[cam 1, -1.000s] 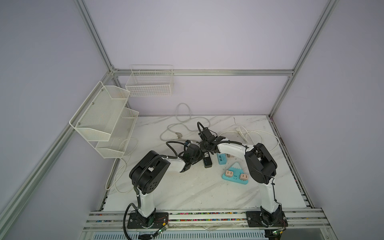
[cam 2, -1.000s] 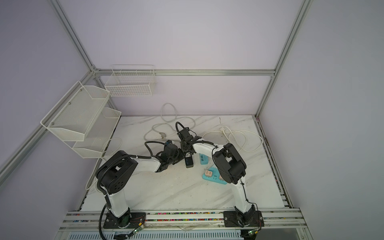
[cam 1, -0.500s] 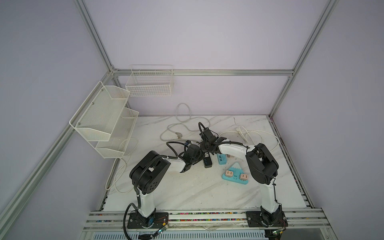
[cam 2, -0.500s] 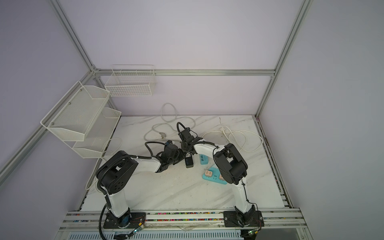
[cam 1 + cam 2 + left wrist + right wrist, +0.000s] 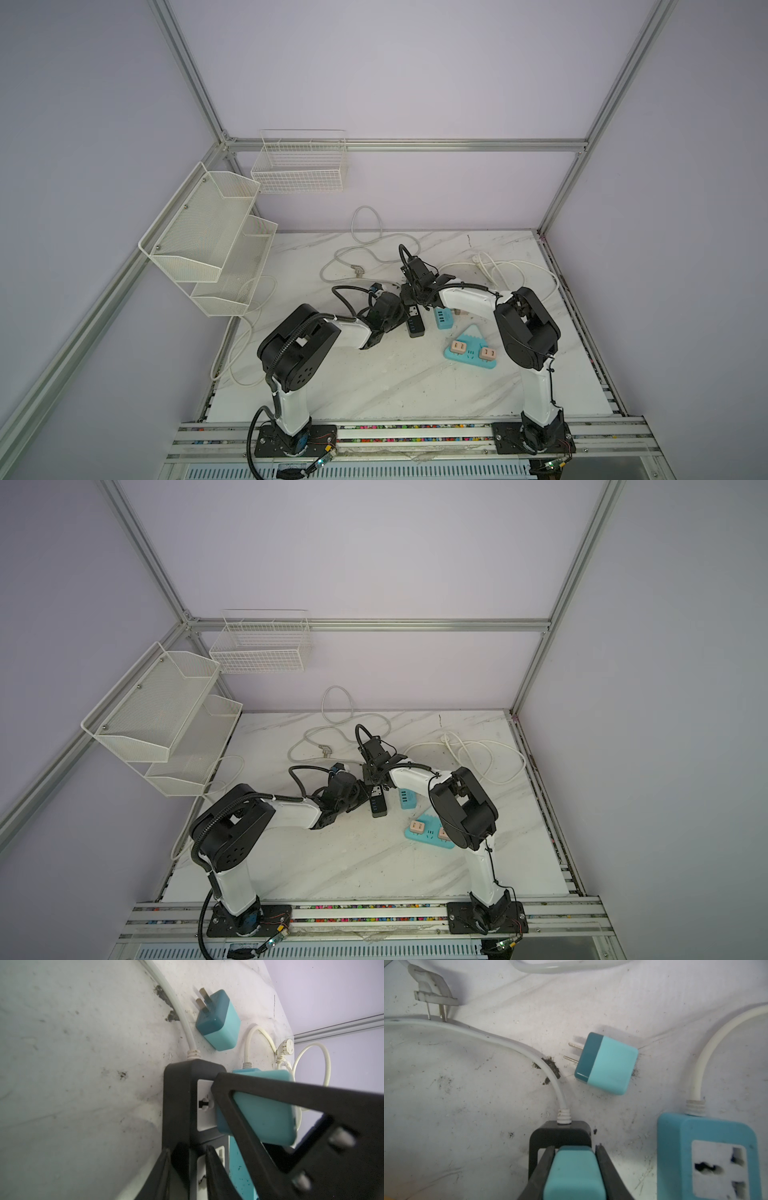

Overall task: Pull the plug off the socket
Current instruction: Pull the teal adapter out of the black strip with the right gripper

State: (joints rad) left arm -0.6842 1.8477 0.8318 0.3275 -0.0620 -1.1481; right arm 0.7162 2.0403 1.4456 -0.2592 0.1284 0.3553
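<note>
A black socket strip (image 5: 417, 328) (image 5: 380, 808) (image 5: 560, 1132) with a white face (image 5: 204, 1113) lies mid-table. A teal plug (image 5: 575, 1169) (image 5: 261, 1109) sits against that face, and my right gripper (image 5: 575, 1147) (image 5: 412, 296) is shut on its two sides. My left gripper (image 5: 188, 1147) (image 5: 398, 316) reaches in from the left. Its fingers (image 5: 166, 1167) are part open at the strip's black side wall. In both top views the grippers hide the plug.
A loose teal plug (image 5: 606, 1064) (image 5: 216, 1022) lies just beyond the strip, beside its white cable (image 5: 550, 1072). A blue socket block (image 5: 708, 1157) (image 5: 442, 319) and a teal triangular strip (image 5: 469, 353) with two beige plugs lie to the right. White mesh baskets (image 5: 208, 232) hang on the left wall.
</note>
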